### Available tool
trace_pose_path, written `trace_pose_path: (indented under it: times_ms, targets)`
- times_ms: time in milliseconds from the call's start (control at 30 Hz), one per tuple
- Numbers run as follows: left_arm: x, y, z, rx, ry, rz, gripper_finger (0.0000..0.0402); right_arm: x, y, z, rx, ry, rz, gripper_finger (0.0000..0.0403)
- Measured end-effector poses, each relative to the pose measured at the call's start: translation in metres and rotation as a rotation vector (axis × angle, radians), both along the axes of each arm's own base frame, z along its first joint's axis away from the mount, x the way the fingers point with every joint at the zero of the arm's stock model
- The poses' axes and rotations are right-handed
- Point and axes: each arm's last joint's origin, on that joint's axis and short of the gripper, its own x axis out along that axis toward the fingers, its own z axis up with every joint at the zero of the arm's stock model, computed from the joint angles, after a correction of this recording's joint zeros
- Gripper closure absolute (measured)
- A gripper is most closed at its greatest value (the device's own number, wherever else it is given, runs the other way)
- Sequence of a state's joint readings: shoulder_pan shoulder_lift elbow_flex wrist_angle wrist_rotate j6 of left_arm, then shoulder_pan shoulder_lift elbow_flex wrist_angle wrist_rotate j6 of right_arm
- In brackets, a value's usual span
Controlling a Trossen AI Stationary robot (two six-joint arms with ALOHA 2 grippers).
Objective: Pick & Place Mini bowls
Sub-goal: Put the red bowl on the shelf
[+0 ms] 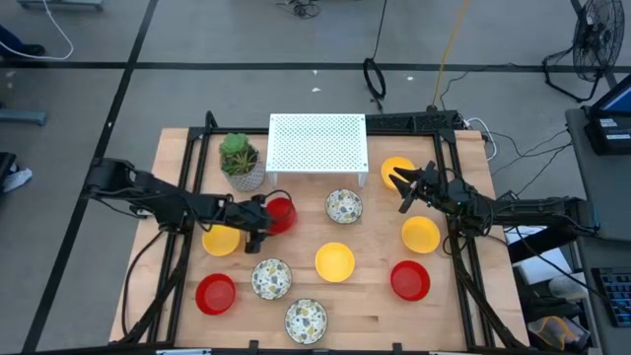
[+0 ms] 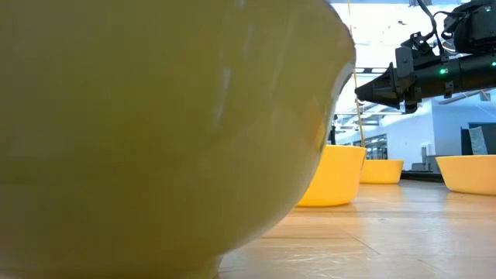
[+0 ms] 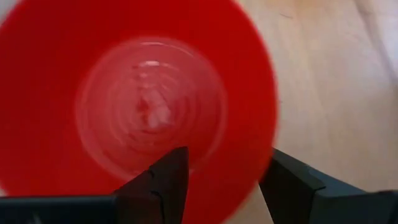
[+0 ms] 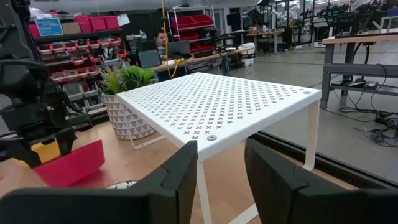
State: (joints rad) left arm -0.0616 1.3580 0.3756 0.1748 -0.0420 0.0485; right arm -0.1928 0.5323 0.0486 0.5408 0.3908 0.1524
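My left gripper (image 1: 268, 215) reaches in from the table's left and is part open around a red mini bowl's rim, near the table's middle in front of the plant. The right wrist view shows this bowl (image 4: 68, 165) tilted. My right gripper (image 1: 402, 187) hangs open and level at the right, beside a yellow bowl (image 1: 397, 170), with nothing between its fingers (image 4: 186, 180). Several other mini bowls rest on their bases on the wood: yellow (image 1: 334, 261), red (image 1: 215, 293), speckled (image 1: 344, 206). My left gripper has its fingers apart on either side of the red bowl's rim (image 3: 249, 180). One finger (image 3: 165, 183) is inside the bowl and the other (image 3: 292, 190) is outside. The fingers slant down from the table's left. The bowl is tilted, its inside facing the wrist; whether its lower edge touches the table does not show.
A white perforated rack (image 1: 317, 144) stands at the far middle, with a potted plant (image 1: 242, 161) to its left. More bowls lie close by: yellow (image 1: 221, 240) under the left arm, speckled (image 1: 271, 277), yellow (image 1: 420, 234), red (image 1: 410, 280). In the low view, a yellow bowl (image 2: 155, 124) blocks most of the picture.
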Motion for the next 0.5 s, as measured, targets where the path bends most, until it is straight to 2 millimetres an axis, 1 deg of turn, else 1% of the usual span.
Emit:
trace_pose_path:
  times_ms: [100,167,267,400,433,500]
  targets:
    - [0.002,0.000,0.000,0.017,-0.020,0.009,0.0220,0.000,0.000,0.000,0.000,0.000,0.000,0.0280]
    - [0.003,0.000,0.001,0.017,-0.035,0.009,0.0234,0.000,0.000,0.000,0.000,-0.001,0.000,0.0280]
    - [0.004,0.000,0.002,0.018,-0.048,0.007,0.0282,0.000,0.000,0.000,0.000,0.000,0.000,0.0280]
    - [0.007,0.000,0.004,0.040,-0.084,-0.014,0.0375,0.000,0.000,0.000,0.000,-0.001,0.000,0.0280]
    - [0.008,0.000,0.006,0.042,-0.105,-0.018,0.0387,0.000,0.000,0.000,0.000,-0.001,0.000,0.0280]
    - [0.010,-0.001,0.011,0.043,-0.156,-0.044,0.0388,0.000,0.000,0.000,0.000,0.000,0.000,0.0280]
